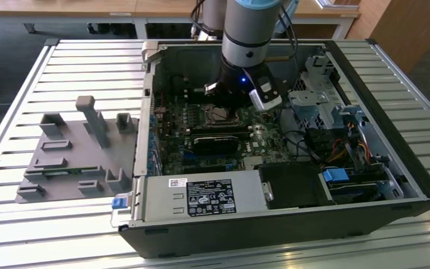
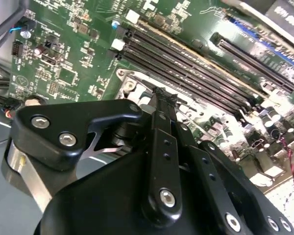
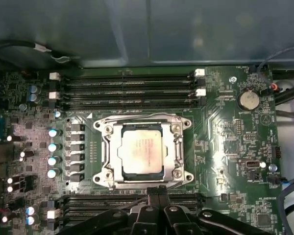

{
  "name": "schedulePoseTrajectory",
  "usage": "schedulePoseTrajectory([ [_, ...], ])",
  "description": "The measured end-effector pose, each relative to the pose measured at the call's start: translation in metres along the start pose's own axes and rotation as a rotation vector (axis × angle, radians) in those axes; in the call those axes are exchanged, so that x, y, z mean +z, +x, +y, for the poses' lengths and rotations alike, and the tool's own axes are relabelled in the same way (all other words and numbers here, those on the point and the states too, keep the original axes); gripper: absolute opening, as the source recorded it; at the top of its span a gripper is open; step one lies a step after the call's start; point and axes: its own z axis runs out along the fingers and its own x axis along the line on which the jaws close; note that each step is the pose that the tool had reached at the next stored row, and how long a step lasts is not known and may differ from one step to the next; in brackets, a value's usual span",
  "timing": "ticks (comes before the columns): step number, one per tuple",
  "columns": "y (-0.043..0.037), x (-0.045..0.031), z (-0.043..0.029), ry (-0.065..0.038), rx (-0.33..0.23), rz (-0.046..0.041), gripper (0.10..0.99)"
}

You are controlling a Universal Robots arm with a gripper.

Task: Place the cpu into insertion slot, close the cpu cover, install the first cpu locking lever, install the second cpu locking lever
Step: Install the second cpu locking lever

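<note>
**CPU seated and covered, gripper poised just above the socket**

A slatted metal table (image 1: 20, 224) carries an open computer case (image 1: 290, 224) and, close beside it on the exterior view's left, a grey fixture tray (image 1: 73, 151); wooden desks stand behind. Inside the case lies the green circuit board (image 3: 225, 132), and the arm (image 1: 248, 28) reaches straight down into it.

The gripper (image 3: 157, 193) hangs close above the board, its black fingers (image 2: 162, 105) drawn together at the tips with nothing seen between them; in both wrist views they read as closed and empty. Directly ahead of the fingertips, very near them, sits the insertion slot (image 3: 104, 177); the cpu (image 3: 141, 152) lies flat inside it, its dull silver top showing through the cut-out of the cpu cover (image 3: 174, 147), which lies down over the chip's edges. Whether the locking levers are latched I cannot tell.

Beyond the socket from the gripper run long black memory slots (image 3: 127, 90); a further bank of slots (image 3: 98, 201) lies just beside the fingers; a round coin battery (image 3: 248, 100) sits well apart to one side.
</note>
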Motion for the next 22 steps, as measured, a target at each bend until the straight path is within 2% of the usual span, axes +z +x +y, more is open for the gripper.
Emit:
schedulePoseTrajectory([
  [8, 0.0191, 0.0013, -0.0035, -0.001, -0.001, 0.0000, 0.106],
  [14, 0.0212, 0.0100, -0.0048, -0.004, -0.001, 0.0003, 0.106],
  [15, 0.0218, 0.0106, -0.0055, -0.009, -0.001, 0.0007, 0.106],
  [19, 0.0253, 0.0107, -0.0109, -0.045, -0.001, 0.0020, 0.106],
  [22, 0.0283, 0.0103, -0.0159, -0.060, -0.001, 0.0026, 0.106],
])
